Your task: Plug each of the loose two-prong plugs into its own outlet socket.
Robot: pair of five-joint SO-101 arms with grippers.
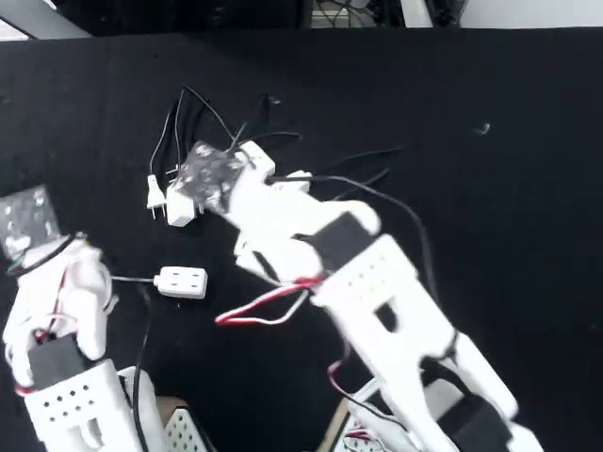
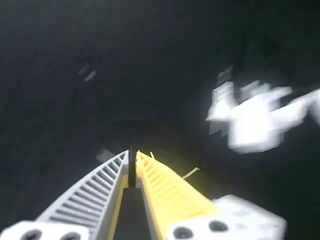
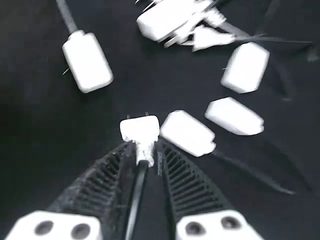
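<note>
My right gripper (image 3: pixel 142 146) is shut on a white two-prong plug (image 3: pixel 140 129). Its prongs point away from the fingers and its black cable runs back between them. Just ahead lie several white outlet sockets, the closest (image 3: pixel 187 133) beside the held plug, another (image 3: pixel 87 61) farther off, and more plugs in a tangle (image 3: pixel 167 20). In the high view the right arm (image 1: pixel 311 245) stretches across to this cluster of white plugs and black cables (image 1: pixel 179 202). One outlet socket (image 1: pixel 182 282) lies apart, near the left arm (image 1: pixel 57 311). My left gripper (image 2: pixel 132 156) is shut on nothing, above the black table.
Black cables (image 1: pixel 203 113) spread over the black tabletop behind the cluster. A red wire (image 1: pixel 264 306) loops off the right arm. A blurred white shape (image 2: pixel 255 117) lies ahead of the left gripper. The table's right half is bare black surface (image 1: pixel 509 169).
</note>
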